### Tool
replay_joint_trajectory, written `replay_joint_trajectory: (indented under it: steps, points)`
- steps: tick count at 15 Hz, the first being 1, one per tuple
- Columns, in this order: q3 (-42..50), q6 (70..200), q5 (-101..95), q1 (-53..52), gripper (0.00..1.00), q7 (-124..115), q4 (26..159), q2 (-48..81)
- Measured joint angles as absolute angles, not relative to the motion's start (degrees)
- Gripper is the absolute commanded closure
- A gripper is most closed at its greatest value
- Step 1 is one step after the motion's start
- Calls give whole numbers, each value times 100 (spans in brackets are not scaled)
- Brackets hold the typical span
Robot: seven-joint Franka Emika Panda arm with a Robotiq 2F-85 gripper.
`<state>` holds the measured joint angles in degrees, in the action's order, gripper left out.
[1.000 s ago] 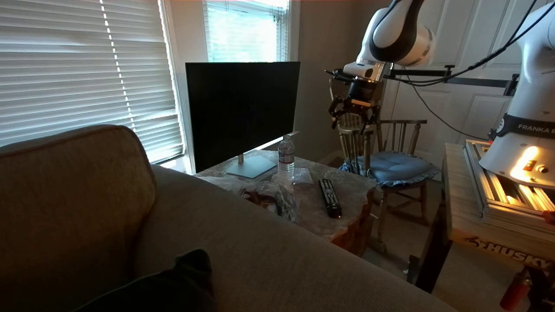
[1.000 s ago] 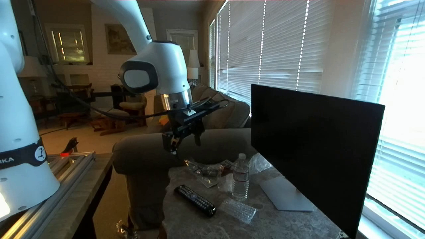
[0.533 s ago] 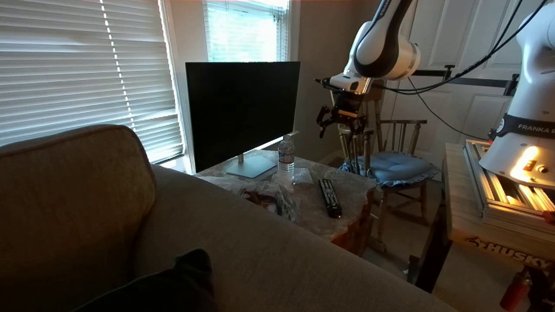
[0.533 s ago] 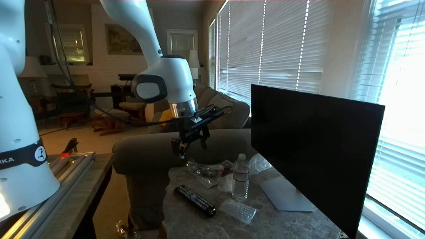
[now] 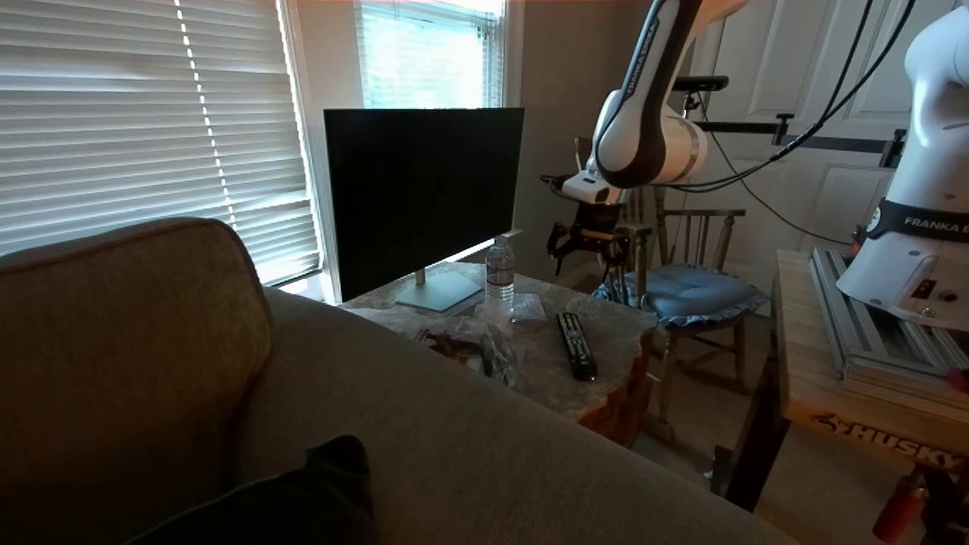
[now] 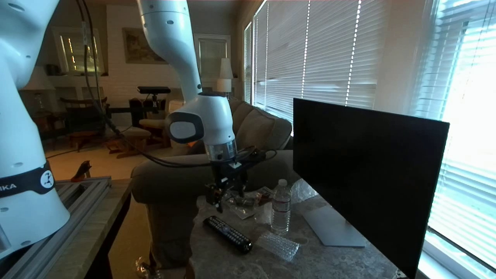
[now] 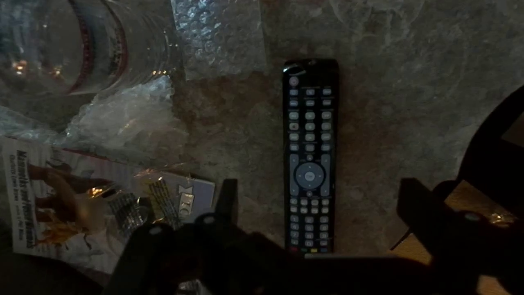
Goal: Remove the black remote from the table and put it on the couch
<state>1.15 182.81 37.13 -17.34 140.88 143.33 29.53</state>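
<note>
The black remote (image 5: 577, 347) lies flat on the table (image 5: 617, 322), near its edge. It also shows in an exterior view (image 6: 228, 234) and in the wrist view (image 7: 310, 155), where it runs lengthwise up the picture. My gripper (image 5: 583, 263) is open and empty above the table, apart from the remote. In the wrist view the fingertips of the gripper (image 7: 318, 180) stand on either side of the remote's lower half; its bottom end is hidden behind the gripper. The tan couch (image 5: 394, 409) stands beside the table; its arm shows in an exterior view (image 6: 162, 178).
A water bottle (image 6: 281, 207), bubble wrap (image 6: 279, 245) and a plastic-wrapped packet (image 7: 102, 205) lie or stand close to the remote. A large black monitor (image 6: 368, 174) stands on the table. A wooden chair with a blue cushion (image 5: 681, 291) is behind it. A dark pillow (image 5: 303, 492) lies on the couch.
The gripper has come down toward the table and shifted left in one exterior view, right in another, nearing the remote. It stays open. The remote has not moved.
</note>
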Motion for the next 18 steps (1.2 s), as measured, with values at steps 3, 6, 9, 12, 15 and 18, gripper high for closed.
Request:
replay_joint_trajectory:
  steps: [3,6,9,12,15,18]
  points:
    - [-132,18290,3705,-1468,0,14171,14083,3338]
    - [-434,18297,3695,-1142,0,14332,13862,3605]
    - [-578,18364,3687,-950,0,14500,13666,3870]
    - [-610,18482,3684,-866,0,14642,13497,4145]
    - [-618,18612,3681,-824,0,14764,13365,4400]
    - [-640,18751,3677,-797,0,14898,13287,4613]
